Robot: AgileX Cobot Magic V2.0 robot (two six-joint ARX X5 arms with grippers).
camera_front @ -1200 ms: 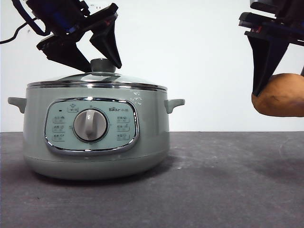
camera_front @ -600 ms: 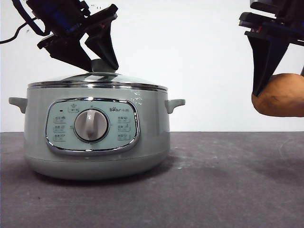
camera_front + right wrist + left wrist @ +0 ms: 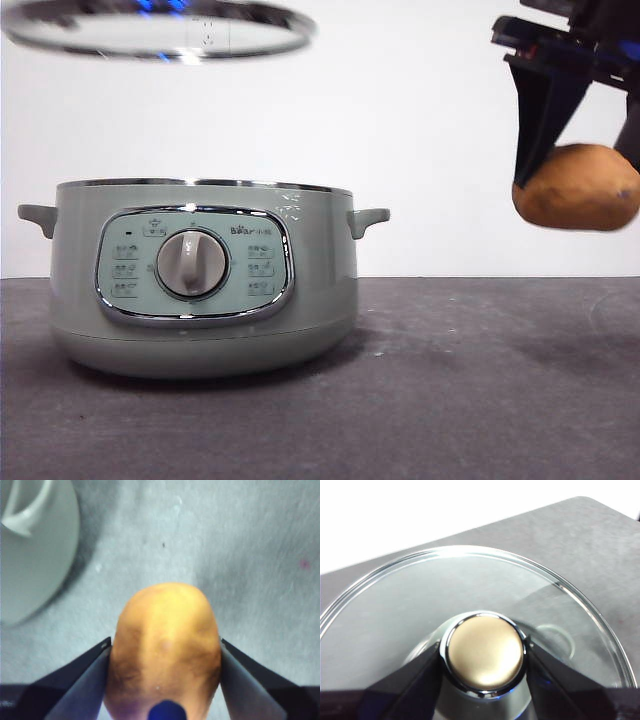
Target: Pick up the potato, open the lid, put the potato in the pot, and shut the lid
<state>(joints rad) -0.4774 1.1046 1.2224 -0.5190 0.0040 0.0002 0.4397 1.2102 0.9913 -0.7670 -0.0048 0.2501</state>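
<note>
The right claw [image 3: 575,170] grips the potato [image 3: 577,187] above the counter [image 3: 450,380], beside the open pot [image 3: 200,275]. It should carry it over the rim before lowering. The left claw [image 3: 485,652] clamps the lid's [image 3: 160,27] knob, high above.

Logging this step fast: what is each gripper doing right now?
Left gripper: shut on the lid knob, lid lifted above the pot.
Right gripper: shut on the potato, held in the air beside the pot.

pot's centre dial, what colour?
Grey, set in the chrome-framed panel of the sage-green pot; the dial shows best in the front view.
</note>
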